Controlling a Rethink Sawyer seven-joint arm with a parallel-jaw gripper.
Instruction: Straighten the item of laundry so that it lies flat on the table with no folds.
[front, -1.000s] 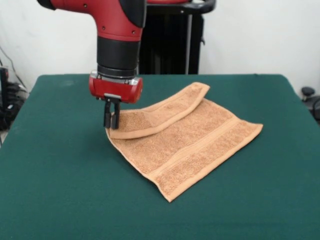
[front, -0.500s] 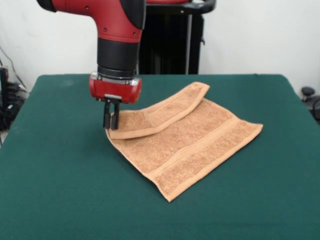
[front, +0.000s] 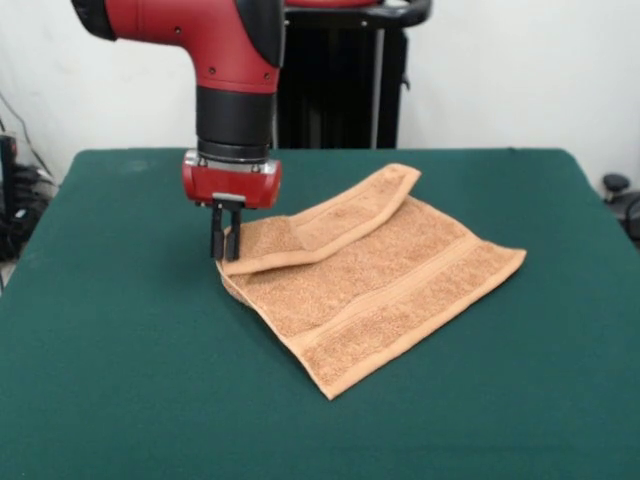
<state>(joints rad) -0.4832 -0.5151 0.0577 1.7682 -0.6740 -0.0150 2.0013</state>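
Towel (front: 385, 290) corner pinched in claw (front: 225, 257), fingers closed on it. Folded flap runs from claw toward far right. Long strip lies over bottom layer. Table (front: 120, 380) underneath.

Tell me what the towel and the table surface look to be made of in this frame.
The towel looks like orange-tan terry cloth: a nubby, looped pile, flatter woven bands and hemmed edges, soft enough that one strip lies folded over. The table seems covered in dark green felt or a similar matte fabric, with no shine or grain visible; what lies under that covering cannot be seen.
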